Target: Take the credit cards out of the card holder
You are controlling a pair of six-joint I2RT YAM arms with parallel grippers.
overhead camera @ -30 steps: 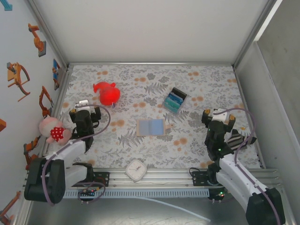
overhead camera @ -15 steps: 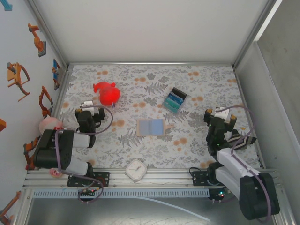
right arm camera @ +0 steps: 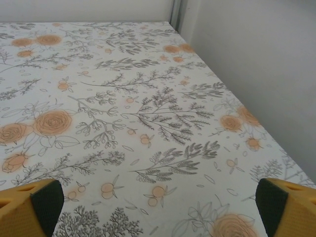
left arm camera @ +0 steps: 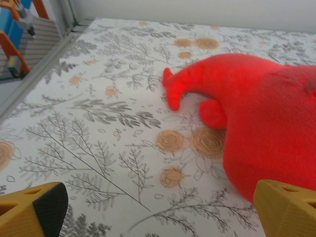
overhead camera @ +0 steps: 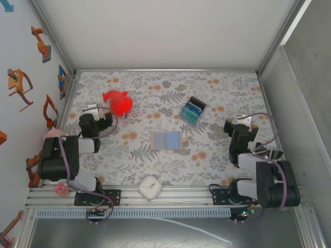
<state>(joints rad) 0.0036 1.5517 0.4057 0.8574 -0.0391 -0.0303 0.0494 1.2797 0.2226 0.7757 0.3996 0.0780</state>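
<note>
The holder (overhead camera: 166, 140) lies open between my left hand (overhead camera: 94, 114) and right hand (overhead camera: 240, 124), I think so either may reach it. Both hands are spread, empty.

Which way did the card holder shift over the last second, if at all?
No. The card holder lies open mid-table on the same spot, directly beyond the white clock with the same gap between them.
</note>
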